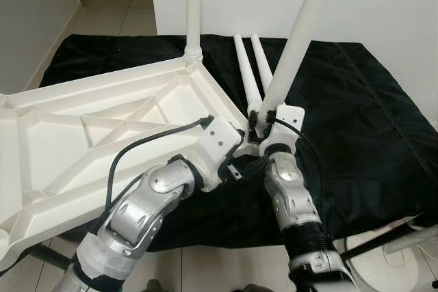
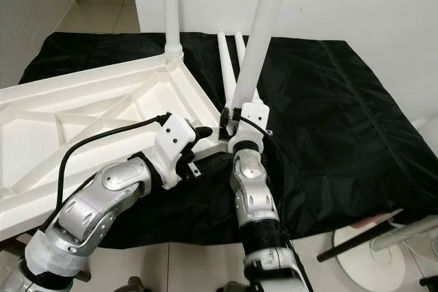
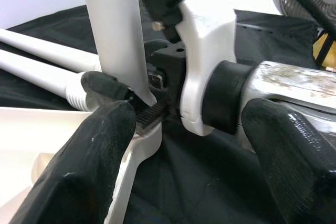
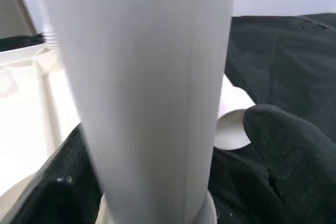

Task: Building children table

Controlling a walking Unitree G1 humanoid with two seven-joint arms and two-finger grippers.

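The white children's table top [image 1: 102, 121] lies upside down on a black cloth [image 1: 356, 114], ribbed underside up. One white leg [image 1: 194, 11] stands upright in its far corner socket. The right pincer [image 1: 262, 122] is open around the base of a second leg [image 1: 301, 32], which leans away and up from it, its lower end at the table top's near corner directly ahead of the pincer. The left pincer [image 3: 173, 145] sits just beside the right one, its fingers [image 3: 89, 166] spread apart on either side of the right wrist and that same corner, gripping nothing. Two spare legs [image 1: 250, 73] lie side by side on the cloth just beyond both pincers.
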